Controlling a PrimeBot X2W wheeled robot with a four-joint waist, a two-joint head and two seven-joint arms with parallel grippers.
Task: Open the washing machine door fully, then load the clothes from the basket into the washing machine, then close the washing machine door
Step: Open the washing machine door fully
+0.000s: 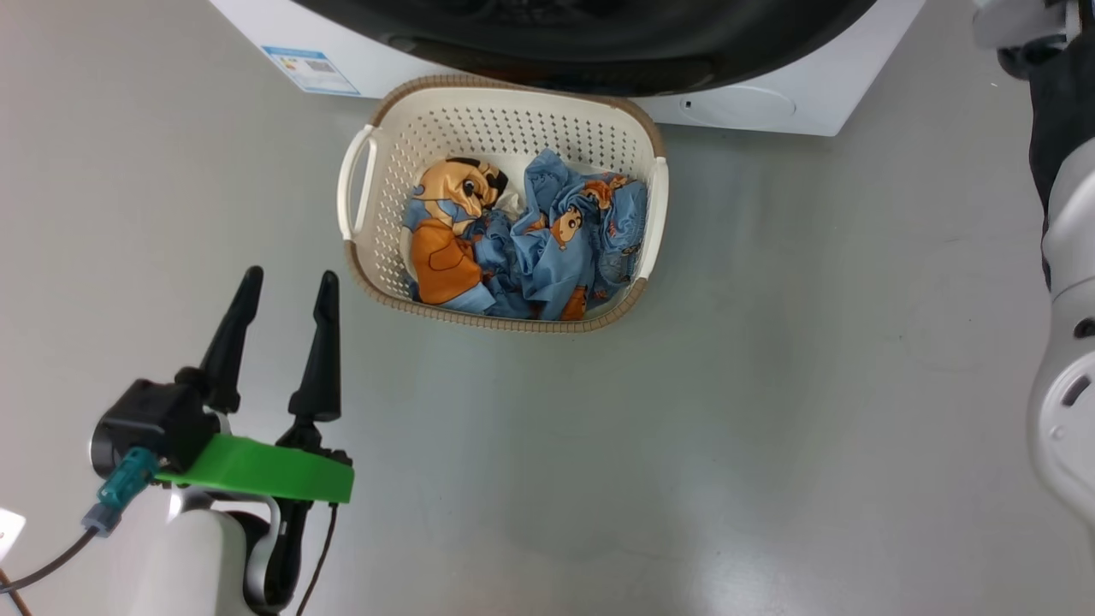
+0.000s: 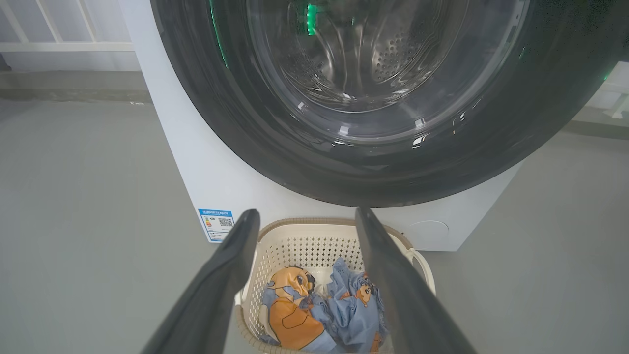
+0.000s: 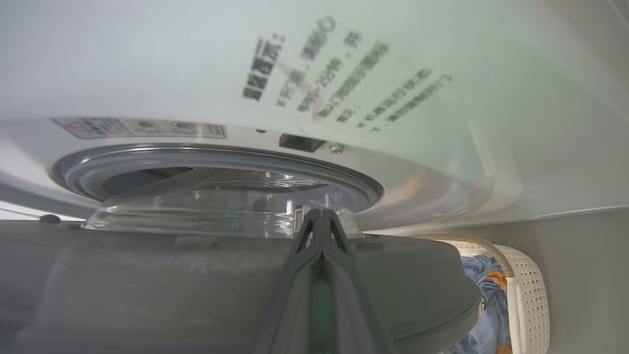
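The right hand (image 3: 322, 214), clenched on nothing, sits behind the ajar washing machine door (image 3: 147, 285); the left hand (image 1: 289, 278), released, lies nearer the basket (image 1: 513, 128).

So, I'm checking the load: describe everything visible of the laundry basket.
The cream-white perforated plastic basket, rounded-rectangular with a brown woven-look rim and two side handles, stands upright on the grey floor right before the white front-loading washing machine. Crumpled light-blue cartoon-print clothes lie inside. The open left pincer is clear of it.
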